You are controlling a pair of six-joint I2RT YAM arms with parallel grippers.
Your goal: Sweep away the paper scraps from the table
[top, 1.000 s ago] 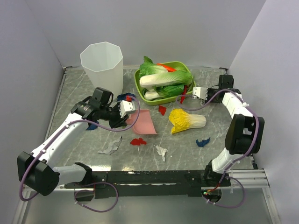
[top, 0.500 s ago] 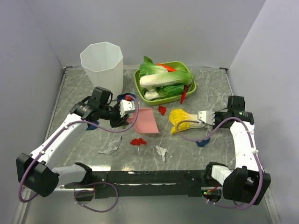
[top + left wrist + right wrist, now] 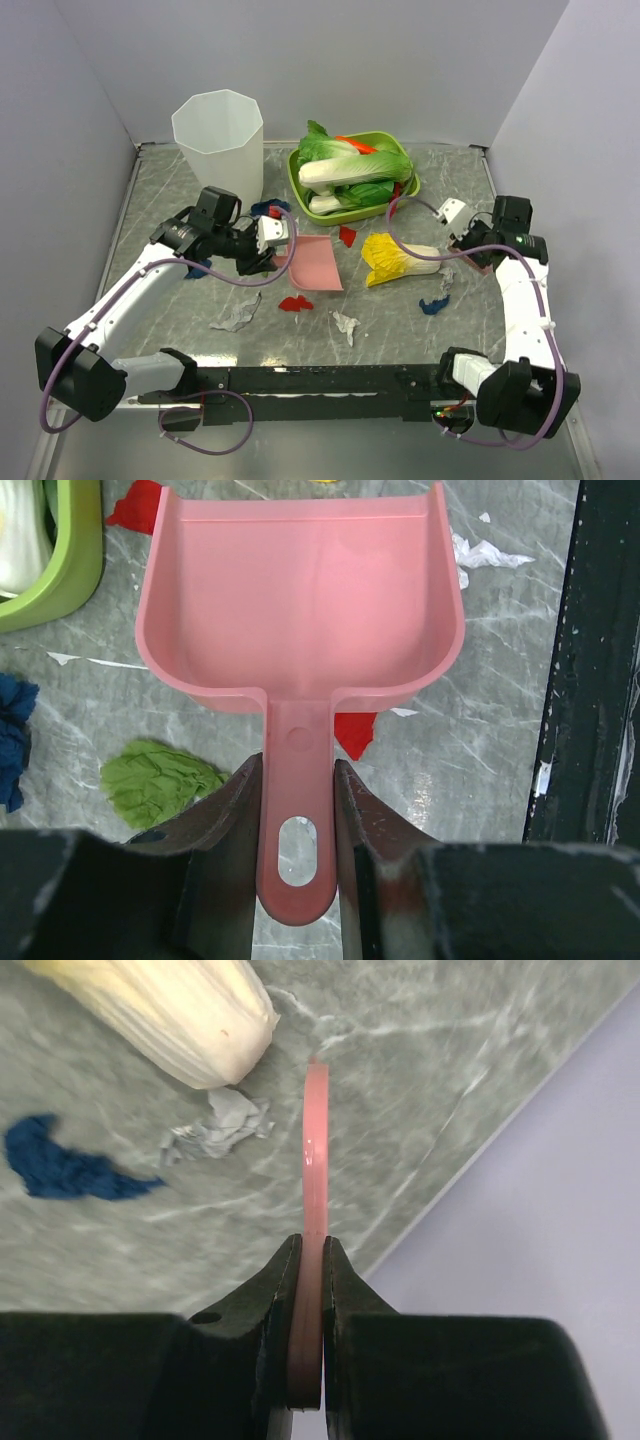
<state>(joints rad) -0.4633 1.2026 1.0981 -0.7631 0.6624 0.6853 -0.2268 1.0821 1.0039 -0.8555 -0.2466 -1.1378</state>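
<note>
My left gripper [image 3: 268,256] is shut on the handle of a pink dustpan [image 3: 312,262]; in the left wrist view the jaws clamp the handle [image 3: 298,800] and the pan [image 3: 300,600] is held above the table [image 3: 160,200]. Paper scraps lie around it: red [image 3: 296,303], red [image 3: 347,236], white-grey [image 3: 237,315], white [image 3: 345,323], green [image 3: 160,780]. My right gripper [image 3: 468,250] is shut on a thin pink flat tool [image 3: 315,1150], right of the yellow cabbage [image 3: 400,258]. A blue scrap [image 3: 70,1168] and a grey scrap [image 3: 220,1128] lie close by it.
A white bin [image 3: 219,140] stands at the back left. A green tray [image 3: 410,185] with cabbages and a red chilli is at the back centre. More blue scraps [image 3: 268,210] lie by the bin. The right wall [image 3: 520,1210] is close to the pink tool.
My right arm swung from beside the green tray down to the cabbage's stem, then back out to the cabbage's right. The left arm and dustpan barely moved.
</note>
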